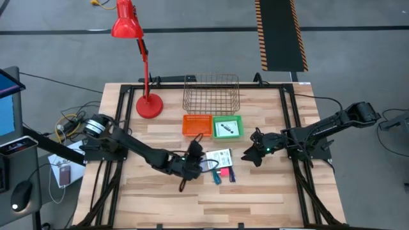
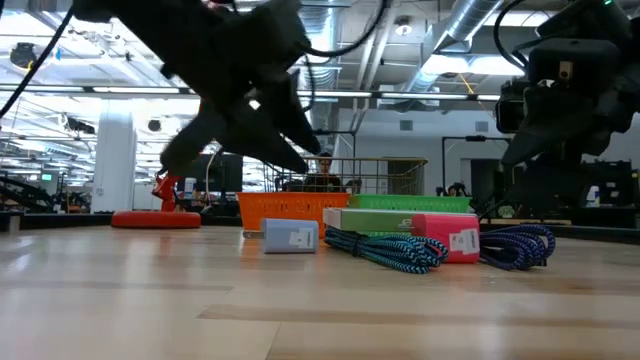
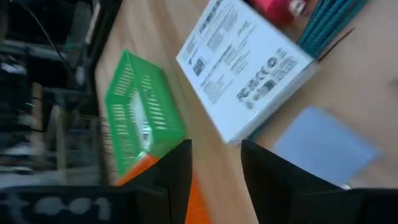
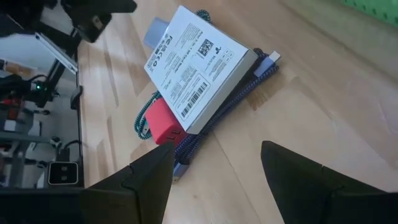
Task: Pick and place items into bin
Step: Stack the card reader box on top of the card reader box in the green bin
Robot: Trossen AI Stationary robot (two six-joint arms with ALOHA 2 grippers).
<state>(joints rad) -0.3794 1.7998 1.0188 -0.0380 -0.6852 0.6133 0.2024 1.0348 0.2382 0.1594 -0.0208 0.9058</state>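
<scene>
My left gripper [image 3: 214, 177] hovers with fingers apart and empty, just beside the white box [image 3: 244, 65]. The box lies over braided cables [image 4: 239, 96] and a pink block [image 4: 163, 124]. My right gripper [image 4: 214, 180] waits nearby, spread wide.

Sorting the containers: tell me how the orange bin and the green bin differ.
The orange bin looks empty from above; the green bin holds a small dark-and-white item. The orange bin sits nearer the left gripper; the green bin sits nearer the right gripper. Both are small slotted plastic trays, side by side before the wire basket.
</scene>
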